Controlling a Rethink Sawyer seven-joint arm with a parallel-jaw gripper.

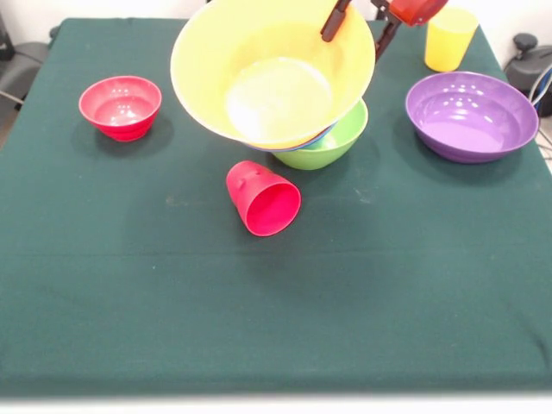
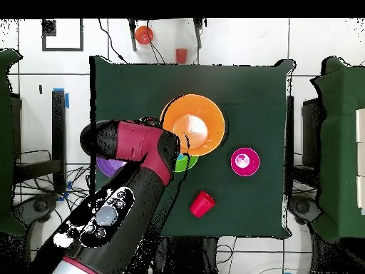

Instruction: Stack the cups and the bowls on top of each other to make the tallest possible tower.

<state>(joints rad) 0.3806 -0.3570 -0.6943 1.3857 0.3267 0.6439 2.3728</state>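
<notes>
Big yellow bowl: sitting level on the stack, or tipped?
Tipped. The yellow bowl leans toward the camera, its inside facing forward, resting on the green bowl, with the gripper at its far rim.

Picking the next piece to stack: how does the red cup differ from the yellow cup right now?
The red cup lies tipped on its side, its mouth facing the camera; the yellow cup stands upright. The red cup sits in the open mid-table; the yellow cup stands at the far edge beside the purple bowl, near the end effector. Both are small, smooth, tapered tumblers.
</notes>
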